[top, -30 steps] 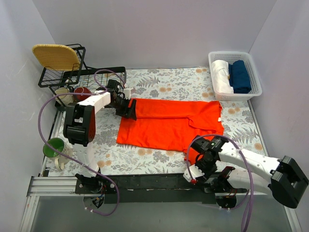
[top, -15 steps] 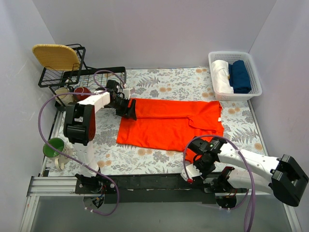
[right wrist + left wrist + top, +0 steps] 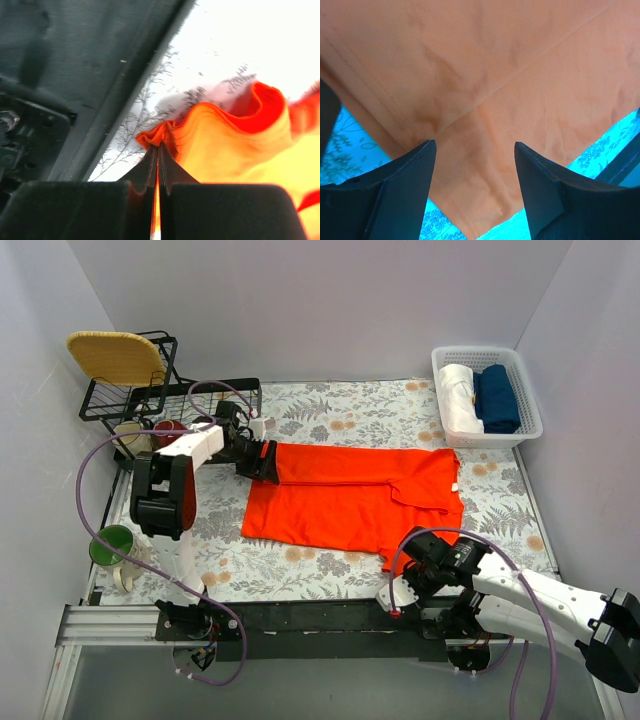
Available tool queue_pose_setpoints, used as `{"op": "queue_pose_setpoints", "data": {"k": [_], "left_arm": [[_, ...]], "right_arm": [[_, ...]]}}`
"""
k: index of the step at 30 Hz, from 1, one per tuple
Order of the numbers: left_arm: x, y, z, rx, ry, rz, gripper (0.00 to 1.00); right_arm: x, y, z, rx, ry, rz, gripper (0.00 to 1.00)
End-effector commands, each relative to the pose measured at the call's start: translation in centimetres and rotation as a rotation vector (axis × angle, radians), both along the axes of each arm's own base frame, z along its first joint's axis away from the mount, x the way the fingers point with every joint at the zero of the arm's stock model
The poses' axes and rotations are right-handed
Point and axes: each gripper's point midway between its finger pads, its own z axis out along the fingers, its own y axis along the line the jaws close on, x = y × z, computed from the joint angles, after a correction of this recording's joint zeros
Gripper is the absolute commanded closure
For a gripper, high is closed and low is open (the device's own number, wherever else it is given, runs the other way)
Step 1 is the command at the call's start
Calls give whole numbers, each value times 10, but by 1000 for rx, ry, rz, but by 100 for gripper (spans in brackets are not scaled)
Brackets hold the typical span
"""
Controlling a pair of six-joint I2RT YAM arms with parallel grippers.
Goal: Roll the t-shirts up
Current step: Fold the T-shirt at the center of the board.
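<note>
The bright orange-red t-shirt (image 3: 355, 495) lies spread flat on the floral cloth in the middle of the top view. My left gripper (image 3: 258, 461) is at the shirt's far left corner, open, its jaws straddling the fabric (image 3: 485, 110) just above a hemmed corner. My right gripper (image 3: 398, 574) is at the shirt's near right edge, shut on a bunched fold of the shirt (image 3: 235, 140), which it holds next to the dark rail (image 3: 75, 75).
A white basket (image 3: 528, 426) at the back right holds a white bundle (image 3: 460, 398) and a dark blue bundle (image 3: 497, 397). A black wire rack (image 3: 160, 390) with a yellow lid stands at the back left. A green mug (image 3: 112, 545) sits at the left.
My right gripper has closed on the shirt's near right edge. My left gripper has stayed at the far left corner.
</note>
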Motion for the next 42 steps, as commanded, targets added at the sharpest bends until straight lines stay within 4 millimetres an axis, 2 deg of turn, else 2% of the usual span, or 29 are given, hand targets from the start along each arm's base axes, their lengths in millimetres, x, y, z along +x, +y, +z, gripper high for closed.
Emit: {"op": "queue_pose_setpoints", "data": {"k": [1, 2, 3, 5, 6, 7, 9, 10, 11, 12, 13, 14, 19, 26, 31, 36, 42], "left_arm": [[14, -1, 45, -35, -82, -3, 37], [14, -1, 51, -36, -93, -7, 37], [11, 1, 63, -28, -109, -7, 36], [8, 6, 73, 3, -138, -20, 36], [0, 14, 73, 44, -117, -17, 36], [-5, 18, 81, 63, -134, -26, 37], [-29, 26, 80, 96, -80, -29, 37], [-36, 34, 88, 132, -104, -15, 36], [-53, 40, 78, 159, -64, -7, 36], [-64, 46, 77, 185, -51, 0, 36], [-70, 55, 73, 234, -50, 14, 35], [-88, 64, 66, 268, -30, 31, 35], [-127, 91, 33, 387, 92, 79, 39], [-134, 82, 4, 356, 222, 87, 47], [-131, 73, -10, 313, 256, 102, 48], [-125, 65, -20, 274, 266, 82, 52], [-128, 58, -30, 264, 289, 70, 55]], "right_arm": [[6, 5, 8, 32, -12, -92, 99], [12, 18, 30, 81, -18, -121, 99], [0, 13, 36, 68, 41, -157, 99], [2, 22, 60, 115, 53, -209, 99], [0, 22, 67, 124, 68, -259, 99], [-2, 20, 73, 125, 70, -282, 99], [1, 20, 88, 163, 44, -317, 99], [1, 19, 92, 169, 43, -351, 99], [2, 16, 96, 172, 31, -373, 99], [2, 15, 101, 185, 26, -393, 99], [-1, 11, 100, 176, 42, -436, 99], [-2, 9, 99, 171, 45, -458, 99], [7, 3, 100, 188, -4, -521, 99], [5, -8, 116, 186, -36, -524, 99], [-1, -18, 116, 169, -34, -539, 99], [4, -18, 116, 172, -46, -555, 99], [5, -20, 113, 171, -55, -569, 99]]}}
